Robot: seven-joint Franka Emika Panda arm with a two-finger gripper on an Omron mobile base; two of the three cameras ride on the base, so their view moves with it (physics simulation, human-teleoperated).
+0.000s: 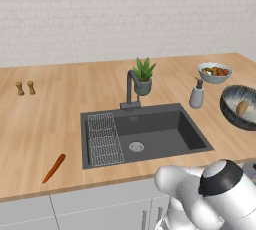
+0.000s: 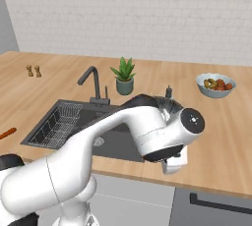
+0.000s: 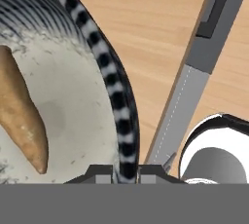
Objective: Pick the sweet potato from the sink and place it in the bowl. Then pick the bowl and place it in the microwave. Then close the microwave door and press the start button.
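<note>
The bowl (image 3: 114,89), dark and ribbed outside, pale and speckled inside, stands on the counter right of the sink (image 1: 165,124). The tan sweet potato (image 3: 22,116) lies inside it, also seen from the left base view as the sweet potato (image 1: 242,107) in the bowl (image 1: 235,116). My gripper (image 3: 127,172) is shut on the bowl's near rim, one finger inside and one outside. In the right base view my arm covers most of the bowl (image 2: 165,103). The microwave and its door are out of view.
A red-orange carrot (image 1: 54,168) lies on the counter left of the sink. A soap dispenser (image 1: 197,95), a fruit bowl (image 1: 214,72), a potted plant (image 1: 143,76) and the faucet (image 1: 131,86) stand behind. A dark appliance front (image 2: 211,205) sits below the counter edge.
</note>
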